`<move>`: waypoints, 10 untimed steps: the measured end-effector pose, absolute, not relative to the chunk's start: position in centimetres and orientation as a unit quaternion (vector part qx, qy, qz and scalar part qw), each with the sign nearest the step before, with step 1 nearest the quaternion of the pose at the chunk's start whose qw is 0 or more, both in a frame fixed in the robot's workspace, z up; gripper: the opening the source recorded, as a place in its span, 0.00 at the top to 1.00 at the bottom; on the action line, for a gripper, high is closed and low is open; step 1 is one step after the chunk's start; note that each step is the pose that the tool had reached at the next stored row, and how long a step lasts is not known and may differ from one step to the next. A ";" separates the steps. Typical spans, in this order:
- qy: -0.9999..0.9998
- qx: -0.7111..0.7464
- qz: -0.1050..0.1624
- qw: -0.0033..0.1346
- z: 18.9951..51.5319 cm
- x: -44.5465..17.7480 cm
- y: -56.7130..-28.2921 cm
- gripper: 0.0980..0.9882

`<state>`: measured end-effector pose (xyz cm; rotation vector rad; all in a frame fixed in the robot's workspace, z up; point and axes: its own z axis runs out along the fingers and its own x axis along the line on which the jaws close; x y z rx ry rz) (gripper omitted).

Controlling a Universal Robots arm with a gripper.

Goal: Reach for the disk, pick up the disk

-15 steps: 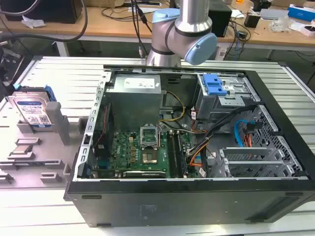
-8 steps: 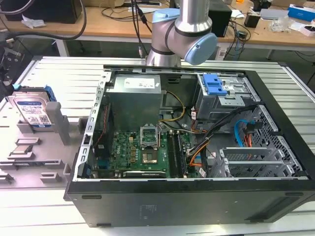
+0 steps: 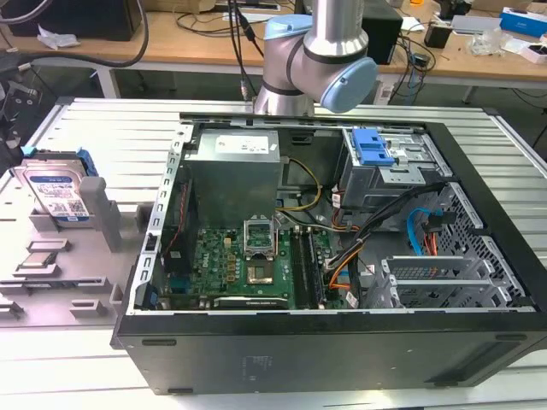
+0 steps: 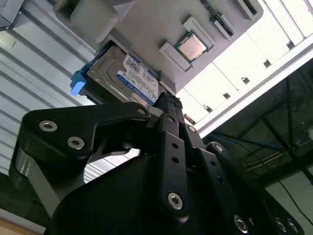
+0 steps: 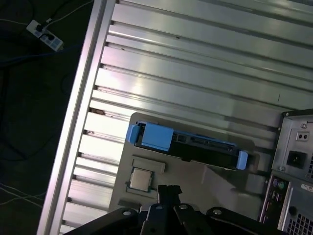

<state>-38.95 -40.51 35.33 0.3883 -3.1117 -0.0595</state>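
Exterior view puts the disk leaning in its grey holder at far left, and since my gripper hovers short of it with fingers pressed together on nothing, I fear they would butt its edge instead of straddling it.

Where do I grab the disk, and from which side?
On the disk, probably its raised upper edge, pinched across its thickness from above: it leans label-up in the grey holder, lower end seated, upper edge free between the blue bracket ends.
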 end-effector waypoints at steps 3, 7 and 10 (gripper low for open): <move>-0.990 0.142 -0.019 0.003 35.3 -39.0 -40.5 0.99; -0.982 0.187 -0.019 0.004 35.3 -39.0 -40.5 0.99; -0.979 0.204 -0.019 0.004 35.3 -39.0 -40.5 0.99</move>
